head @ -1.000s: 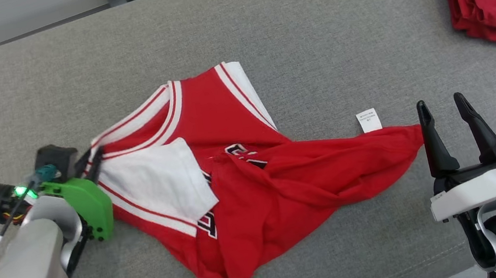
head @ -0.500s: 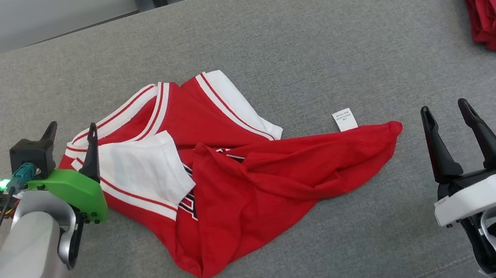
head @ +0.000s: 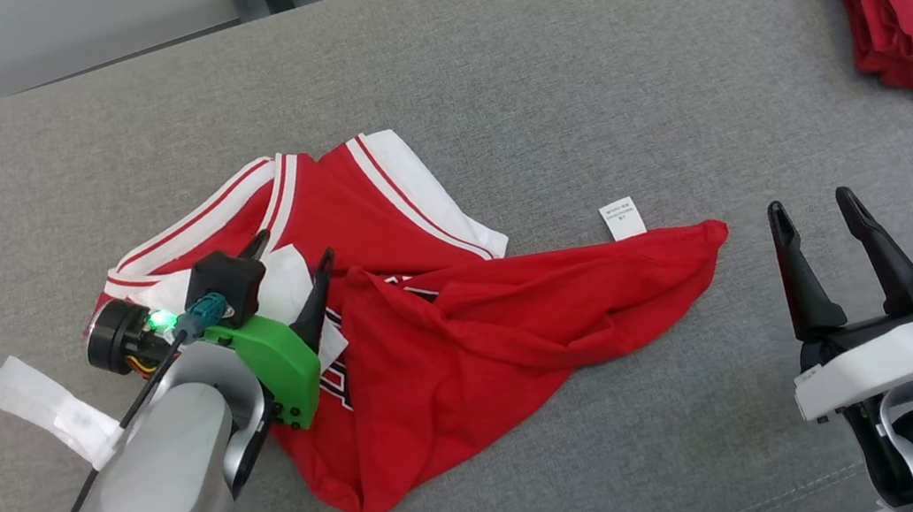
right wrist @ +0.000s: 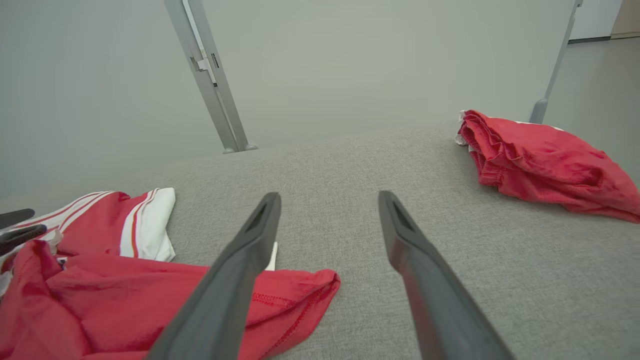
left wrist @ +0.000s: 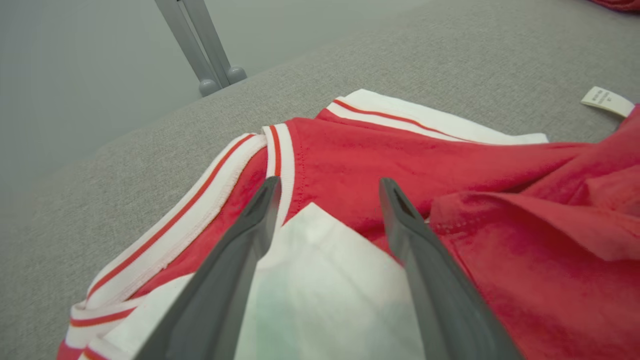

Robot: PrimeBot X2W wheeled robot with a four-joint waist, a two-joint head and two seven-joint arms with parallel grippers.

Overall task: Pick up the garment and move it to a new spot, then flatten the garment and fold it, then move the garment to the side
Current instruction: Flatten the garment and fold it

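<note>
Garment (head: 468, 335) lies rumpled mid-way across the grey surface (head: 573, 70), let go a second ago by the left gripper (head: 294, 248), now shifted over its white panel (left wrist: 325, 300), jaws apart, likely re-gripping to flatten; right gripper (head: 808, 202) spread, idle near the hem corner (head: 708, 237).

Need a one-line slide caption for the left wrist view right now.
Open left gripper poised over the white panel on the crumpled red-and-white jersey, atop the grey fabric surface.
</note>
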